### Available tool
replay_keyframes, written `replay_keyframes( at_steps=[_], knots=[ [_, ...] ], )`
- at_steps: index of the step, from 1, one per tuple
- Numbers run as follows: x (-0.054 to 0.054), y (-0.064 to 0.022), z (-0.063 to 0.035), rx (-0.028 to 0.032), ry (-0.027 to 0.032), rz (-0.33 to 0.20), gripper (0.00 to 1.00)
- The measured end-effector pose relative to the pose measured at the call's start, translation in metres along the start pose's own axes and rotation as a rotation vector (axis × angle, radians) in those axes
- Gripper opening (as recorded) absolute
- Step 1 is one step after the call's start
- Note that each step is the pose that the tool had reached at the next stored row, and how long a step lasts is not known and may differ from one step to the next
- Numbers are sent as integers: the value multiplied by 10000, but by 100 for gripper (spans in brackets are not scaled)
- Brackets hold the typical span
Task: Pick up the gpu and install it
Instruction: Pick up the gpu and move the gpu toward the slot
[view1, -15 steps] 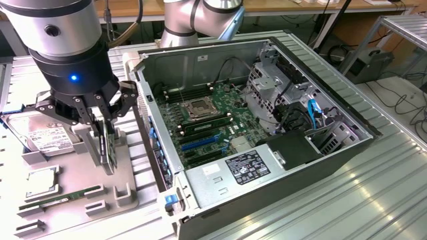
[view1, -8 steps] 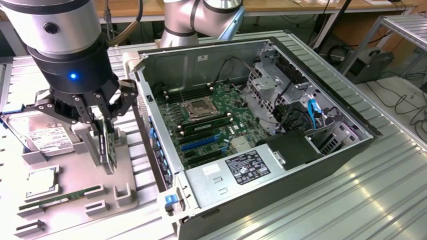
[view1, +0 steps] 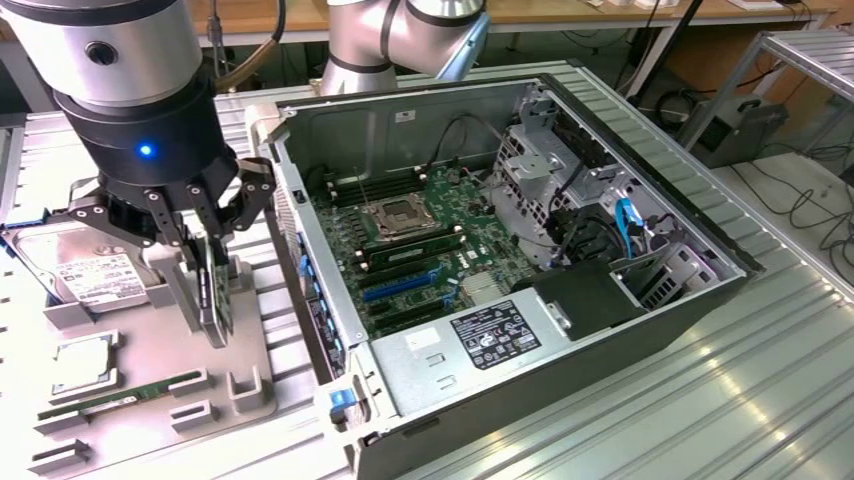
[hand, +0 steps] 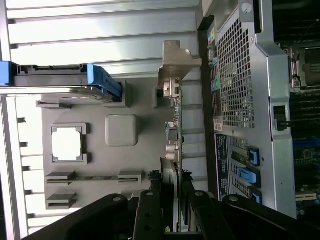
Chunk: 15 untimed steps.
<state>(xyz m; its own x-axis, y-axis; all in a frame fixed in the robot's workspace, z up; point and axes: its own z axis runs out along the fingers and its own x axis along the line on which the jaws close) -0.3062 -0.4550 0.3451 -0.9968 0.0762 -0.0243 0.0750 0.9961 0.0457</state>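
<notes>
The end effector (view1: 203, 250) is clenched on the gpu (view1: 214, 310), which stands on edge in the grey holder (view1: 247, 372) beside the open computer case (view1: 561, 400). Standing upright likely leaves both faces free for gripping.

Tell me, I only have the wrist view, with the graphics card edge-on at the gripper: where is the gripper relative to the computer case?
Observer: The gripper is over the grey tray, at the exterior view's left of the open computer case, closed on the graphics card.
Operator: Is the card upright?
Observer: Yes, it stands on edge, lower end down by the tray; whether it is clear of the tray I cannot tell.
Operator: Are the slots free?
Observer: The long blue slots on the motherboard look empty.
</notes>
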Motion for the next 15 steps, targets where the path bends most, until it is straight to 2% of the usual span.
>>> replay_keyframes(
  at_steps=[15],
  knots=[
    [-1,2,-34,-1,-1,0,26]
  ],
)
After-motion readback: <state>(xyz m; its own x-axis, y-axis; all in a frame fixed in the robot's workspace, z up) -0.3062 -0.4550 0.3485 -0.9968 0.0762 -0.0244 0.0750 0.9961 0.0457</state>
